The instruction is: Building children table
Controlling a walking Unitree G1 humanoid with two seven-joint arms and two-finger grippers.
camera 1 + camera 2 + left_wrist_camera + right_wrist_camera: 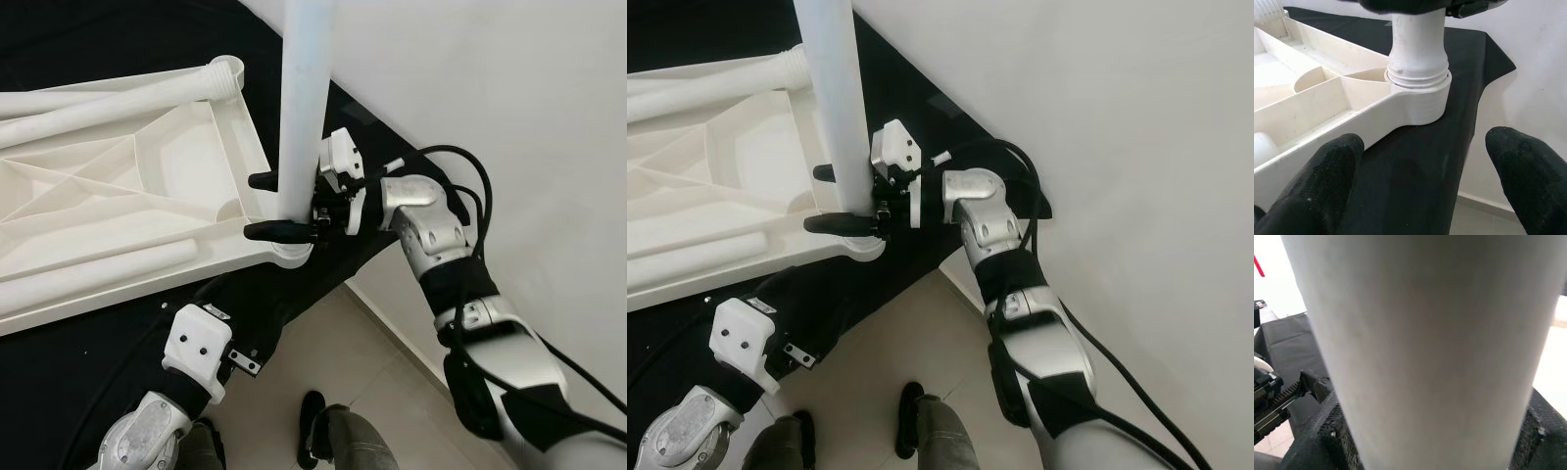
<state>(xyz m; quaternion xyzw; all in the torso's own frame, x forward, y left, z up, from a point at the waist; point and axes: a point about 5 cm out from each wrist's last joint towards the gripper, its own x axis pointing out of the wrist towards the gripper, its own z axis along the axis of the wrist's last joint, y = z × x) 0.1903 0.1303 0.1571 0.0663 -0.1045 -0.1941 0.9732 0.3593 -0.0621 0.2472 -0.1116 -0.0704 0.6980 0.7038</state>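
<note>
A white plastic table top (118, 186) lies upside down on a black-covered surface. A white table leg (304, 108) stands upright in the near corner socket (1420, 98). My right gripper (257, 206) is shut on this leg just above the socket, one black finger on each side; its pads (1332, 431) press the leg (1420, 352). My left gripper (1425, 186) is open, low at the near edge of the surface, a short way from the socket and touching nothing.
Three loose white legs (108, 103) (98, 269) lie across the table top. The black surface ends at a corner (1498, 58) close to the socket. Below is tiled floor with a dark shoe (313, 421). A white wall (509, 88) stands on the right.
</note>
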